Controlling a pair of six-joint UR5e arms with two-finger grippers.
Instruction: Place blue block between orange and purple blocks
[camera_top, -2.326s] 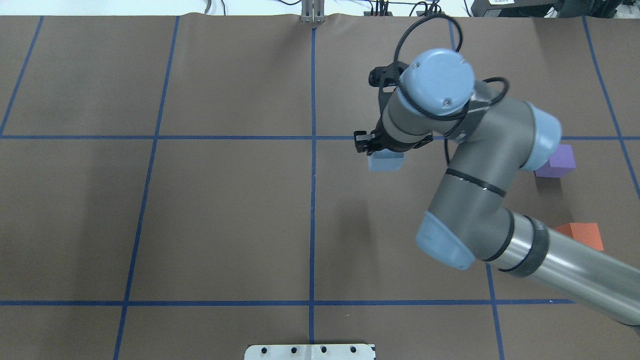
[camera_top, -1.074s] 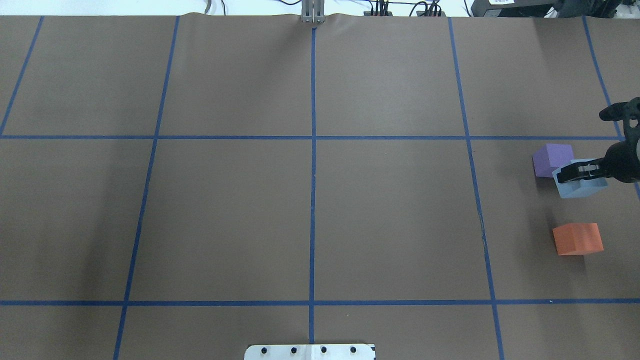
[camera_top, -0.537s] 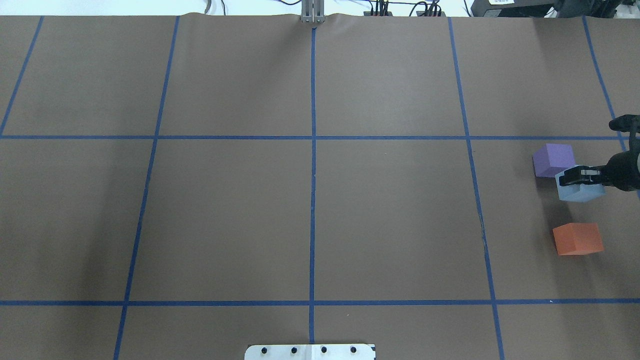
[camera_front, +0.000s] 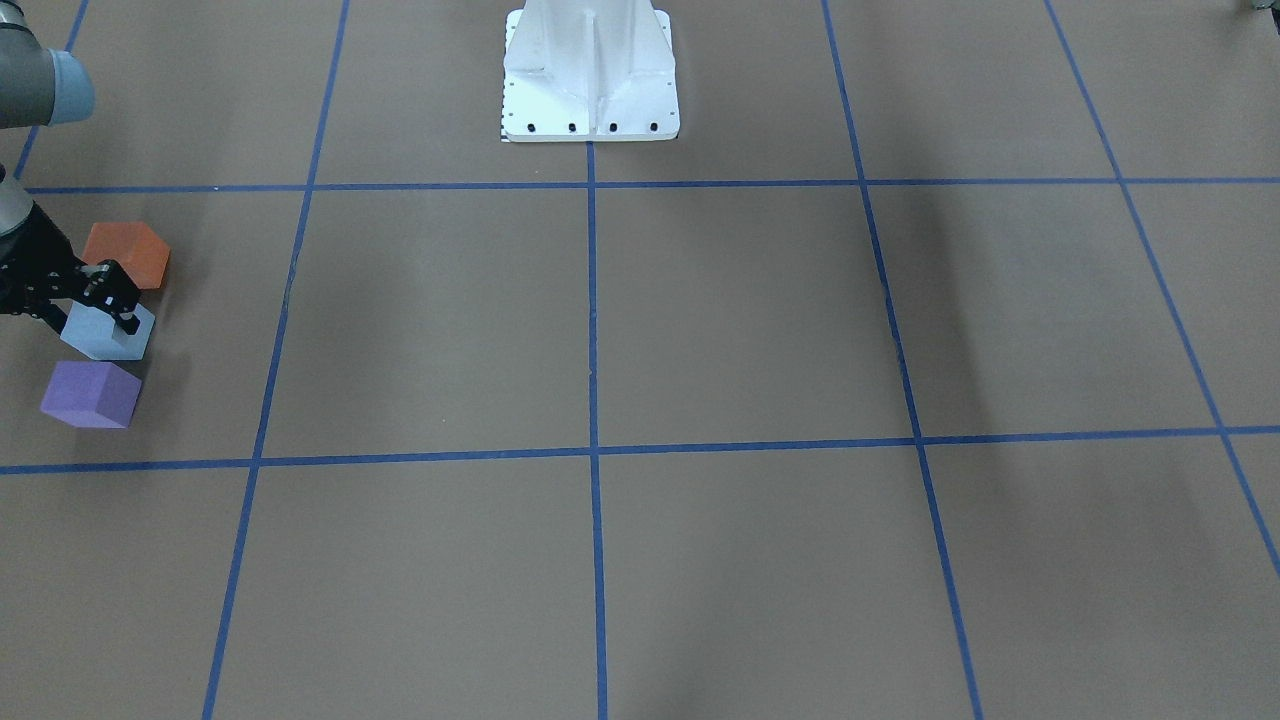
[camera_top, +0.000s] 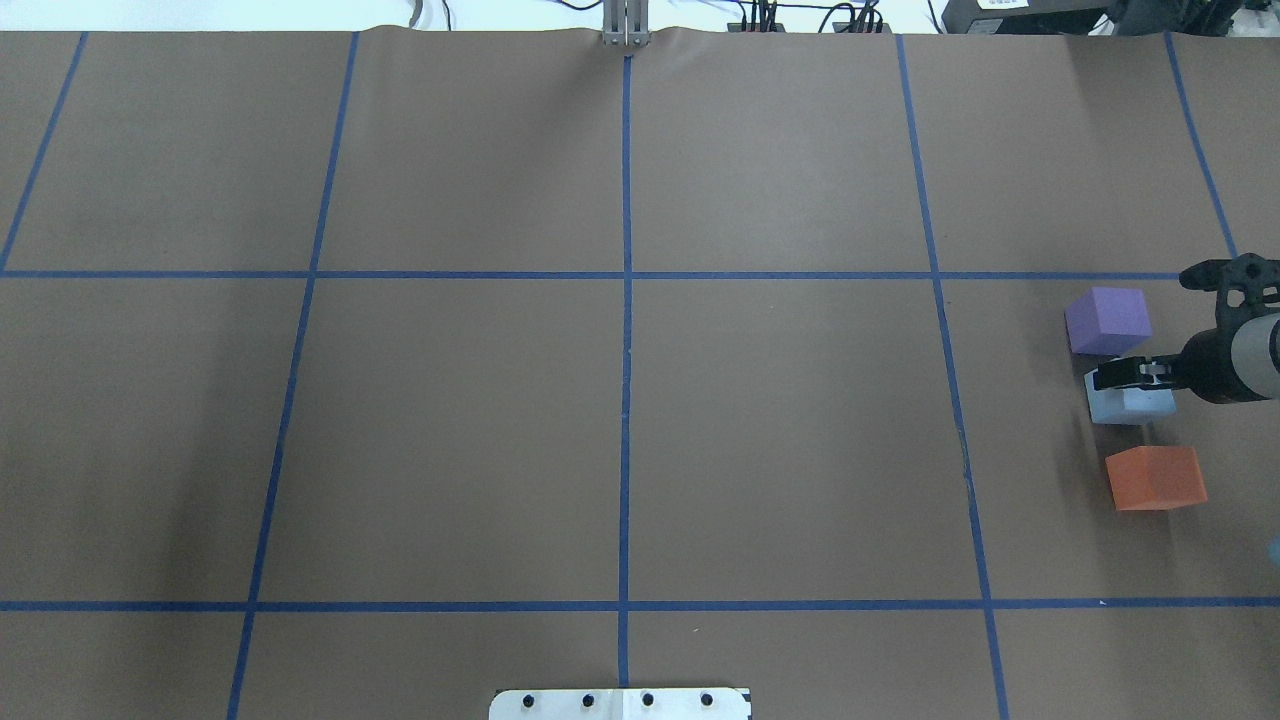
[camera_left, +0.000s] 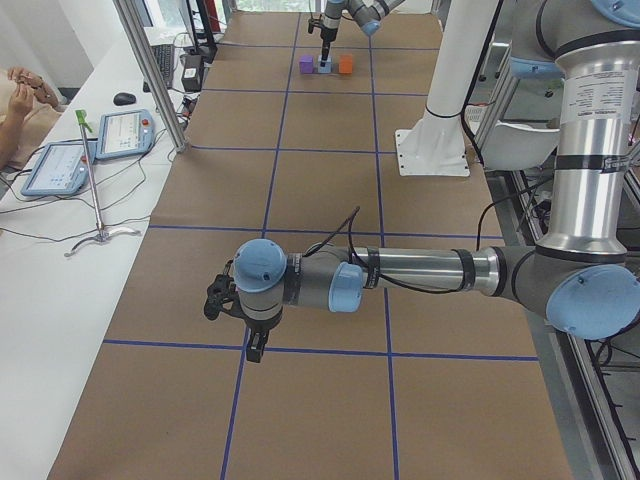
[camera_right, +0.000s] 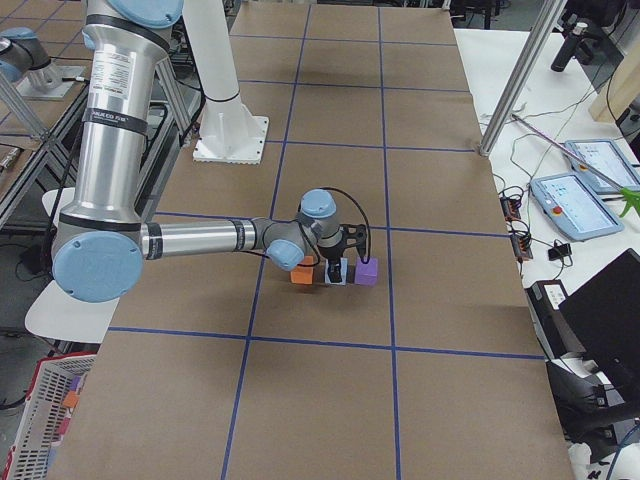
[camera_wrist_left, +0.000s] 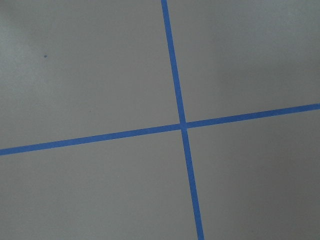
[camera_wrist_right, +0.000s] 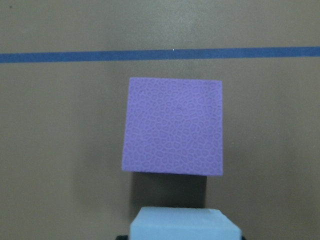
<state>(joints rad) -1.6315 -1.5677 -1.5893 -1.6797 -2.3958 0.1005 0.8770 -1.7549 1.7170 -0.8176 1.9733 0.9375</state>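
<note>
The right gripper (camera_top: 1122, 374) is opening its two fingers on opposite sides of the pale blue foam cube (camera_top: 1122, 405). That cube is sitting in the gap between the purple foam cube (camera_top: 1108, 320) and the orange foam cube (camera_top: 1155, 478), near both and touching neither. It seems to be resting on the brown paper table cover (camera_top: 780, 420). The left gripper (camera_left: 256, 343) is hanging over a blue tape crossing (camera_wrist_left: 183, 125) well apart from the cubes, and I cannot tell whether its fingers are apart or together.

The overhead camera looks down from behind the robot (camera_front: 590, 70); the front one faces it. Both share the purple block (camera_top: 1108, 320).
</note>
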